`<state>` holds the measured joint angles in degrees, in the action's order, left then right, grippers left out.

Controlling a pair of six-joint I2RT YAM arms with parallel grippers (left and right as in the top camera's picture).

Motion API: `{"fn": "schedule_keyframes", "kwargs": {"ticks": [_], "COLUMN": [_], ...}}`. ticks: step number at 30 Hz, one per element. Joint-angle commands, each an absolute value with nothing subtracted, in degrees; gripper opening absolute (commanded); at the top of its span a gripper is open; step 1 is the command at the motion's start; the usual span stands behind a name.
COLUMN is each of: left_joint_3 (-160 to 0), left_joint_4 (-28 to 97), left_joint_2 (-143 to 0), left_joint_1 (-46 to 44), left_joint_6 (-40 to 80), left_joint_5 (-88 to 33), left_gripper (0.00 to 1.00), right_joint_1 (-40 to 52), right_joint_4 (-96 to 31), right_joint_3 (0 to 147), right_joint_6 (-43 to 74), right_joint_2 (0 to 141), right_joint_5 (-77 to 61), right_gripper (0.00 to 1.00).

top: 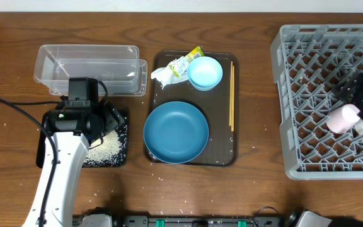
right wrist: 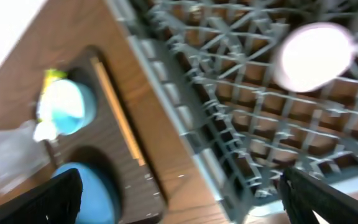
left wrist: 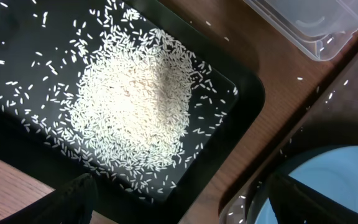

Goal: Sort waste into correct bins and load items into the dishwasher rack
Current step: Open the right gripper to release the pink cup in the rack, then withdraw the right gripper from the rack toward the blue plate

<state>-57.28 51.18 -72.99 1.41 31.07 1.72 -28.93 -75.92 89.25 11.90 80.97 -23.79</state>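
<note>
- Since the rice lies heaped in the black tray, that part of the waste looks sorted. A few grains are scattered over the tray floor and onto the table beside it.
- Left gripper hangs well above the black tray, jaws wide apart, nothing between them.
- Clear tub stands just behind the black tray; nothing seen inside it.
- Tissue and wrapper lie at the far left corner of the brown tray, against the small bowl. Judged: not yet binned.
- Blue dish fills the near half of the brown tray. Chopsticks lie along its right edge. Judged: all three items await loading.
- Pink cup lies on its side inside the rack, near the right edge.
- Right gripper is over the rack, jaws wide apart and empty, with the cup clear of the fingers. Wrist view is blurred, so finer detail is uncertain.
- Surface: dark wood-grain table, with the rack at its right end. A pale strip runs along the far edge; nothing more of the room shows.
</note>
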Motion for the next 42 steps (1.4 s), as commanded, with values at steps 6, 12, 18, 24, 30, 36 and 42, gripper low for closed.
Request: {"fn": "schedule_keyframes", "kwargs": {"ticks": [6, 12, 18, 24, 30, 36, 42], "left_joint_3": [-58.3, -58.3, -58.3, -58.3, -58.3, -58.3, -58.3], "left_joint_4": [51.4, 51.4, 51.4, 51.4, 51.4, 51.4, 51.4], "left_joint_2": [-73.3, -73.3, -73.3, -73.3, -73.3, -73.3, -73.3], "left_joint_1": [1.7, 1.7, 1.7, 1.7, 1.7, 1.7, 1.7], "left_joint_6": [30.3, 30.3, 30.3, 30.3, 30.3, 30.3, 30.3], "left_joint_5": [2.4, 2.4, 2.4, 2.4, 2.4, 2.4, 2.4], "left_gripper": [0.90, 0.90, 0.90, 0.90, 0.90, 0.90, 0.90], "right_joint_1": [-25.6, -24.8, -24.4, -20.6, -13.8, -12.6, -8.5], "right_joint_4": [-77.2, -77.2, -77.4, -77.4, -76.9, -75.7, -74.0], "right_joint_3": [89.7, 89.7, 89.7, 89.1, 88.6, 88.6, 88.2], "right_joint_6": [10.7, 12.6, 17.6, 16.3, 12.6, 18.2, 16.6], "right_joint_2": [80.9, 80.9, 80.9, 80.9, 80.9, 80.9, 81.0], "right_joint_5": [-32.9, -33.7, -34.3, -33.8, -27.7, -27.4, -27.1], "right_gripper": [0.99, 0.99, 0.99, 0.99, 0.99, 0.99, 0.99]}}
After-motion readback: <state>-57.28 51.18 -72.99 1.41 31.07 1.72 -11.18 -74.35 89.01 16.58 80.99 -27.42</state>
